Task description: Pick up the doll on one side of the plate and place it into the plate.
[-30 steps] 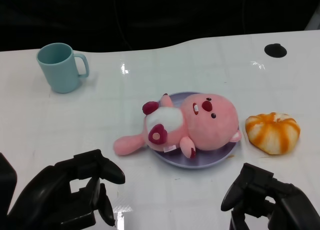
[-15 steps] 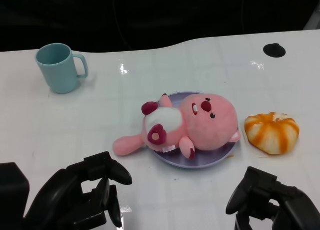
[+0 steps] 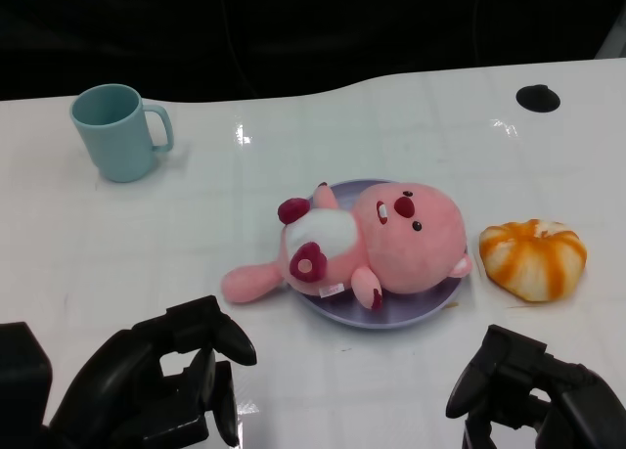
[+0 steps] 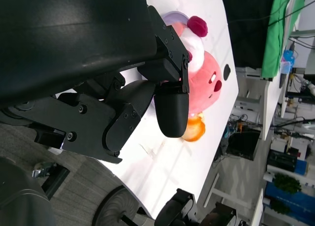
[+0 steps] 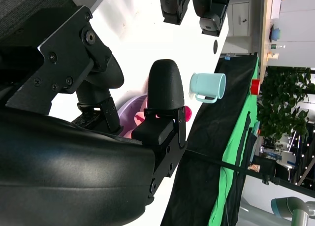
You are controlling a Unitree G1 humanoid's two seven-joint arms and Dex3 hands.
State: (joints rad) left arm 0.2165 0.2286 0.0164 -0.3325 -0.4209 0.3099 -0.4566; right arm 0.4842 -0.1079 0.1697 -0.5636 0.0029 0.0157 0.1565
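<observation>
A pink plush doll lies on its back in the lilac plate at the table's middle, one limb hanging over the plate's left rim onto the table. The left wrist view shows the doll past that hand's fingers. My left hand hovers low at the near left, fingers loosely curled, holding nothing. My right hand sits at the near right, also empty, fingers curled. Both hands are well short of the plate.
A teal mug stands at the far left. An orange-and-white striped bun-shaped toy lies just right of the plate. A black round spot marks the table's far right. The table's back edge meets a dark backdrop.
Both hands have barely moved. The doll, plate, mug and bun have stayed put.
</observation>
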